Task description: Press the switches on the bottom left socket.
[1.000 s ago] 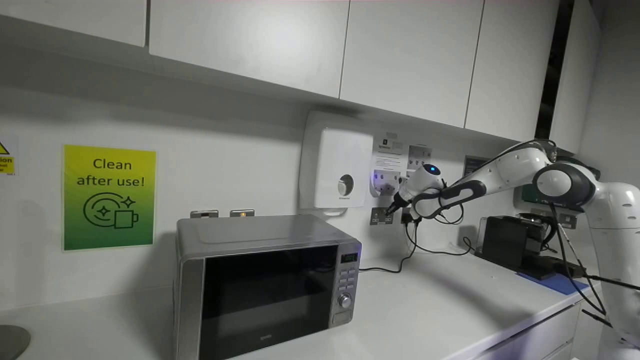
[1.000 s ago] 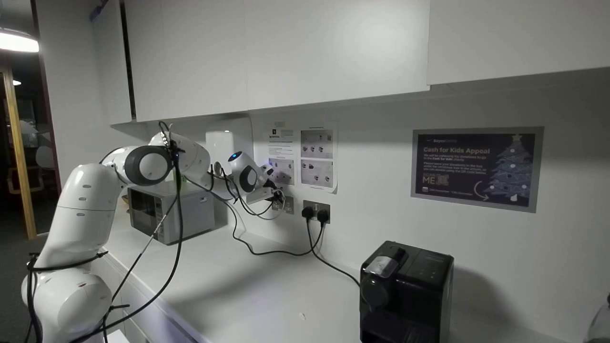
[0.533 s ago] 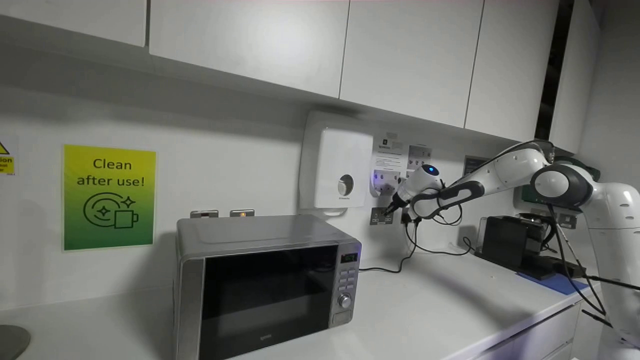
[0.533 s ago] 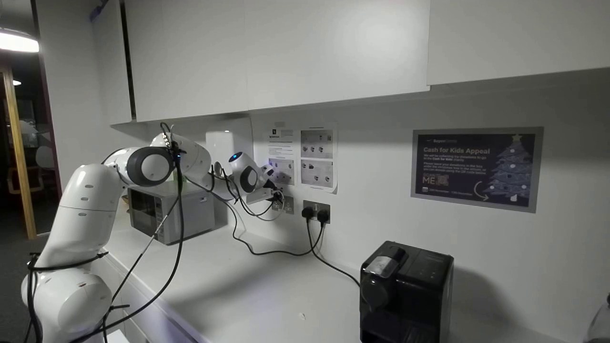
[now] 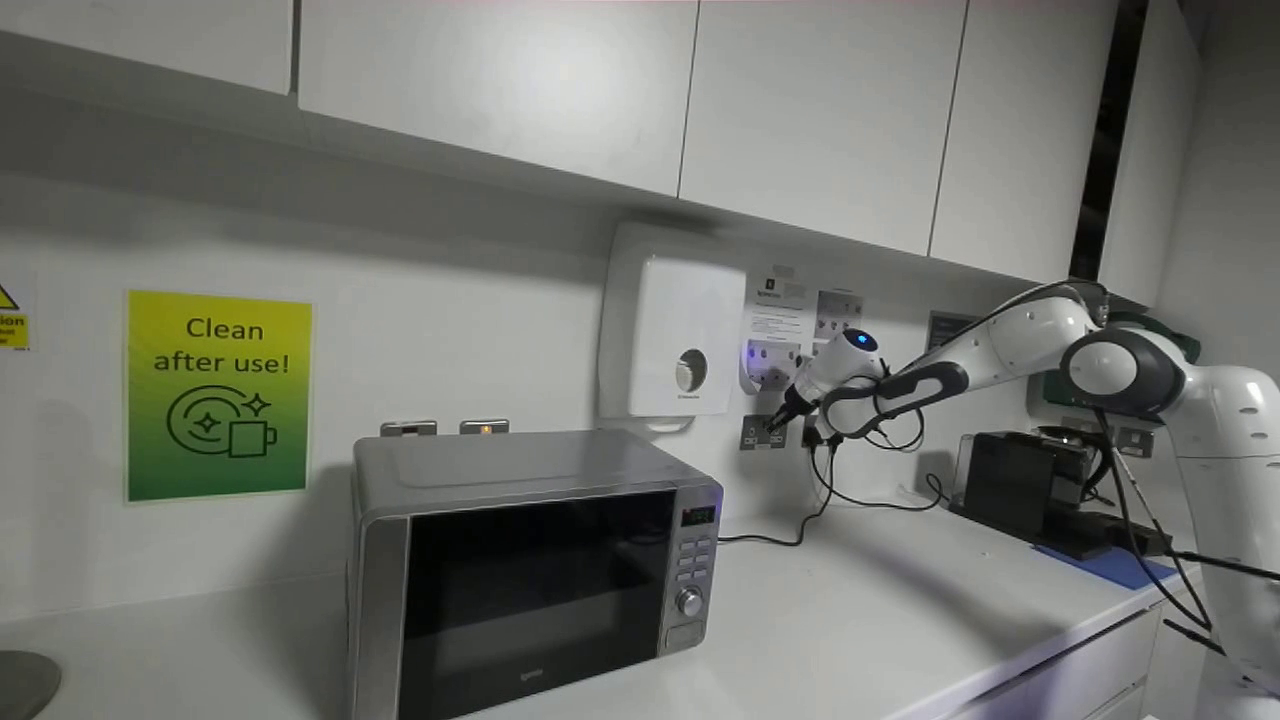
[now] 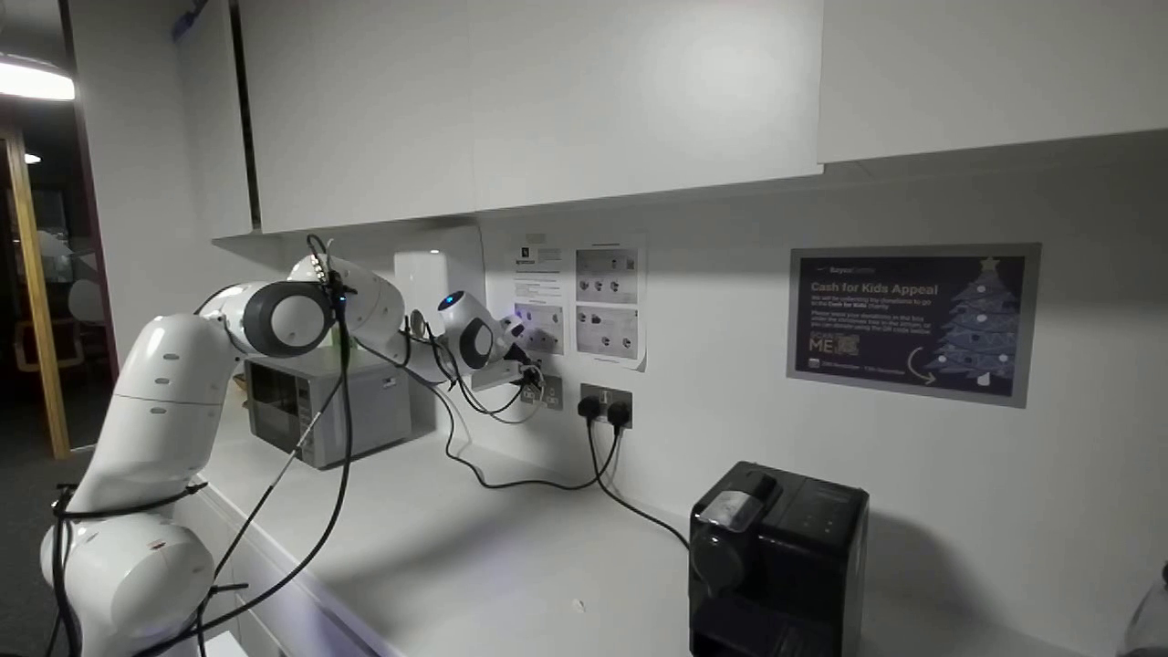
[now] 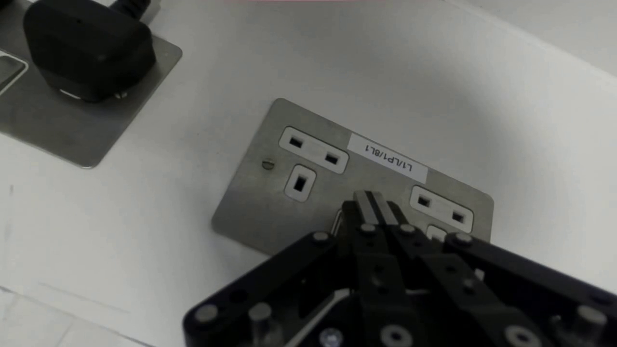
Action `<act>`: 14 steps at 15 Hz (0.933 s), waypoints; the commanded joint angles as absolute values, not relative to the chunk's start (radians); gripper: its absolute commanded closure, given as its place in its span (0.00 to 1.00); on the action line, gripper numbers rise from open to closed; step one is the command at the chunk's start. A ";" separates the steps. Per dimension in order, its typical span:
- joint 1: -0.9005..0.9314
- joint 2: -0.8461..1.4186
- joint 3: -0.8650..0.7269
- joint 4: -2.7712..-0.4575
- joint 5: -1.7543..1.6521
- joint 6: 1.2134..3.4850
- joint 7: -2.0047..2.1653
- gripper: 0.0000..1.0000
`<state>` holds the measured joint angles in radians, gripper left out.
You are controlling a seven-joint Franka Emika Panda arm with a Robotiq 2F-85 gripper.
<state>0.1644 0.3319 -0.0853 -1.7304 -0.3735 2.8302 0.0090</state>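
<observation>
The bottom left socket (image 7: 270, 207) is a grey metal double plate with white plug-hole inserts, low on the wall. It also shows in both exterior views (image 5: 750, 433) (image 6: 553, 392). My gripper (image 7: 370, 193) is shut and empty, with its pads together and a thin dark line between them. Its tips are in front of the middle of the plate; I cannot tell whether they touch it. The gripper also shows in both exterior views (image 5: 773, 427) (image 6: 531, 375). The switches are hidden behind the fingers; only a thin pale outline (image 7: 337, 222) shows beside the left finger.
A second socket plate (image 6: 623, 401) with black plugs (image 7: 89, 53) is to the right in an exterior view. Cables run down to the counter (image 5: 850, 580). A white dispenser (image 5: 665, 320), a microwave (image 5: 540, 600) and a black coffee machine (image 6: 776, 566) stand around. Cupboards (image 5: 820, 120) hang above.
The arm shifted very slightly between one second and half a second ago, its tips a little further left over the socket in an exterior view. Since then nothing visibly moves.
</observation>
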 commanded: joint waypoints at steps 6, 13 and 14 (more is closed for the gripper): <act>0.163 0.377 -0.086 -1.671 -0.362 2.839 0.021 1.00; 0.144 0.310 -0.057 -1.751 -0.371 2.827 -0.055 1.00; 0.141 0.297 -0.052 -1.766 -0.373 2.826 -0.069 1.00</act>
